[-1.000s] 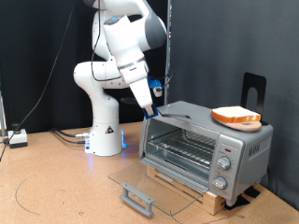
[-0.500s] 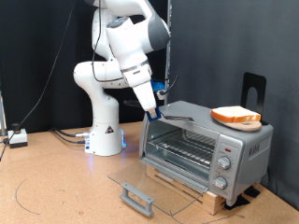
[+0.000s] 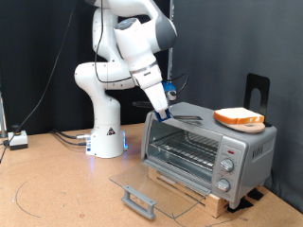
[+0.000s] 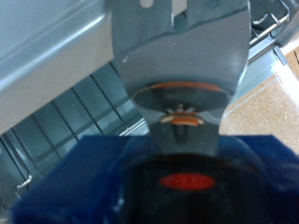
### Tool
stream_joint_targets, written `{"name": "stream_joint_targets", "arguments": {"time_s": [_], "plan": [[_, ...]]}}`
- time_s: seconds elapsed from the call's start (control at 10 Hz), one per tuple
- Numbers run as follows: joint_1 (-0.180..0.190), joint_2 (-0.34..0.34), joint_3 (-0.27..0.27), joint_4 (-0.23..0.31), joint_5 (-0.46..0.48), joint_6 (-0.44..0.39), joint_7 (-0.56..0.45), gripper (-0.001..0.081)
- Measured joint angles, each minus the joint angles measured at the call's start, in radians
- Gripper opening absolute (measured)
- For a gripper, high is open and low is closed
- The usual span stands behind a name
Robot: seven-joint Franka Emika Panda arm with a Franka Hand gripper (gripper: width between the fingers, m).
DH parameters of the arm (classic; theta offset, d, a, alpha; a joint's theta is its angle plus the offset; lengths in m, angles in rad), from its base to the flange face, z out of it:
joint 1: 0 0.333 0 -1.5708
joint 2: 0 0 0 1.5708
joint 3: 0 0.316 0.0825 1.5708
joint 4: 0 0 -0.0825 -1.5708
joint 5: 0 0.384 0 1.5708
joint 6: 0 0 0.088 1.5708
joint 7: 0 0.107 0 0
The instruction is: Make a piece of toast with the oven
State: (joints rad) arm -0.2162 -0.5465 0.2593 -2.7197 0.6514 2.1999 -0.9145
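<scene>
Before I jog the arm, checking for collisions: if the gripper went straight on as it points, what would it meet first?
Probably the oven: the gripper points down at its top near the exterior view's left edge. Depth is unclear.

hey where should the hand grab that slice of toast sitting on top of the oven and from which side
Probably from above, with the hand closing across two opposite crust edges of the toast. It lies flat on a plate on the oven's top, so its sides are exposed while its underside is blocked. A dark upright object behind discourages that side.

Tan piece of toast [image 3: 239, 118] lies flat atop the silver, open-doored oven [image 3: 208, 151].
</scene>
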Motion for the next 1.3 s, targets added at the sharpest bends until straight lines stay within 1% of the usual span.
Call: {"name": "stream_joint_targets", "arguments": {"time_s": [0.3, 0.8, 1.1, 1.3], "plan": [[0.002, 0.012, 0.023, 0.005, 0.019, 0.011, 0.012, 0.0406], [0.004, 0.052, 0.068, 0.029, 0.068, 0.046, 0.016, 0.0406], [0.012, 0.051, 0.068, 0.054, 0.102, 0.031, 0.014, 0.0406], [0.013, 0.051, 0.07, 0.072, 0.109, 0.027, 0.018, 0.0406]]}}
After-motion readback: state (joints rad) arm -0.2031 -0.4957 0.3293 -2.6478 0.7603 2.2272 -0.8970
